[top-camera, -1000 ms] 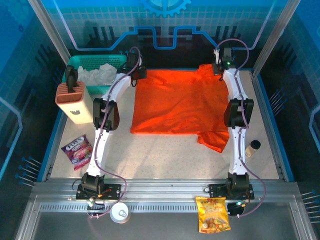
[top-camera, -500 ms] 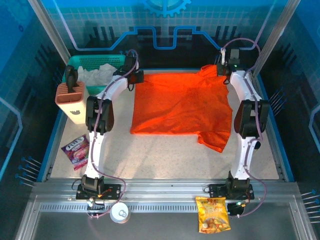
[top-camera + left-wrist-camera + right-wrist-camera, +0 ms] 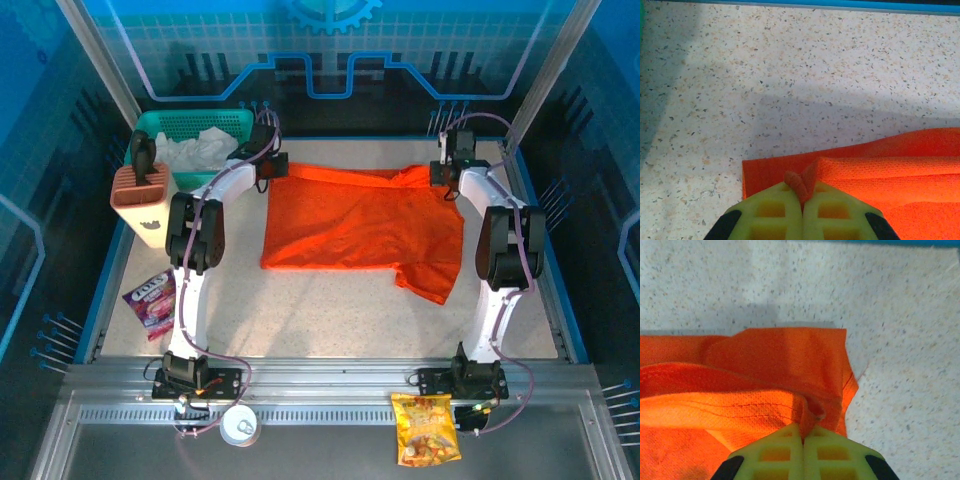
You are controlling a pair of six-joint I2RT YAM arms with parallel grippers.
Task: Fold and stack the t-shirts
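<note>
- Orange t-shirt (image 3: 360, 225) spread on speckled surface (image 3: 330, 300), centre-right, between the 2 arms; sleeves at right end, so long axis runs left-to-right.
- Left pincer (image 3: 802, 200) clamped tight on far-left corner of shirt; small pinch of cloth bunched between yellow tips in left wrist view.
- Right pincer (image 3: 802, 432) likewise closed, on far-right end by the sleeve, w/ a fold of cloth rising into the tips.
- Far edge raised slightly and drawn across between both pincers; rest of shirt flat, lying toward arm bases.
- Key relation: bulk of cloth on near side of both pincers; held edge approx. parallel to near edge.
- Each arm nearest its own corner, neither better placed. Likely next: carry held edge toward near edge, both together and level, to halve the shirt.
- Possible risk: thin cloth slipping from the small left pinch.
- Teal basket (image 3: 165, 125) at far left, near left pincer, apart from shirt.
</note>
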